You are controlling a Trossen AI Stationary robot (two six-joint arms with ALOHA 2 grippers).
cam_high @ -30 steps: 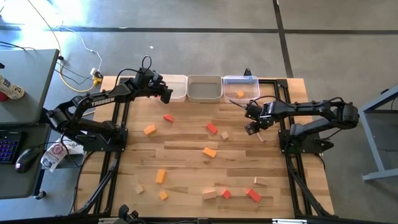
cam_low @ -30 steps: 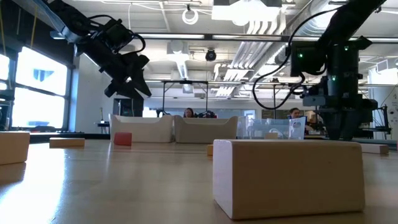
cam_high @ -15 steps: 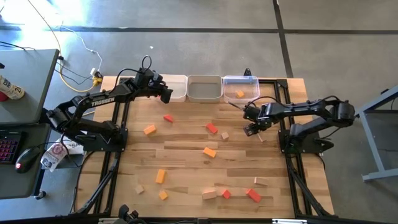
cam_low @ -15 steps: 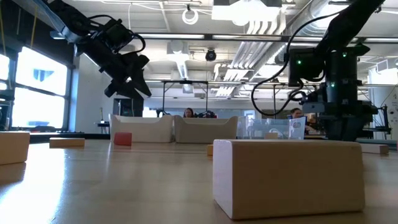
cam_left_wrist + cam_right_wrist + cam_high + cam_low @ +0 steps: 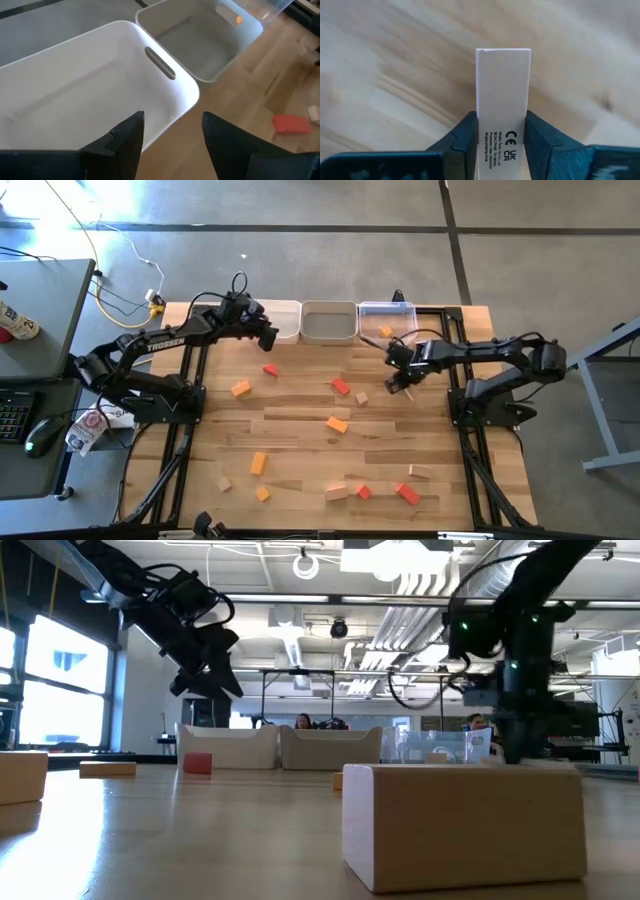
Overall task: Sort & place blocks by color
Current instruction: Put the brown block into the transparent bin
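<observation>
My right gripper (image 5: 502,125) is shut on a flat pale wooden bar (image 5: 502,85) with small black print. It hangs over the table's far right part (image 5: 397,380), near the clear bin (image 5: 386,320), which holds an orange block (image 5: 386,331). My left gripper (image 5: 268,335) stands open above the near left corner of the white bin (image 5: 100,85), with nothing between its fingers. Red, orange and pale blocks lie flat on the table, among them a red one (image 5: 341,386) and a pale cube (image 5: 361,397). My right gripper pinches the pale bar's two long narrow sides (image 5: 502,137) between its two fingers, at the printed end. The fingers point down and stand across the level bar, whose other end sticks out to one side. The bar appears clear of the table.
A grey bin (image 5: 329,321) stands between the white and clear bins along the far edge. Loose blocks lie mid-table (image 5: 337,423) and near the front edge (image 5: 407,494). A large pale block (image 5: 462,825) fills the front of the low view.
My right gripper has shut on the pale bar and moved toward the table's left edge. The bar no longer lies at its old spot on the right part of the table.
</observation>
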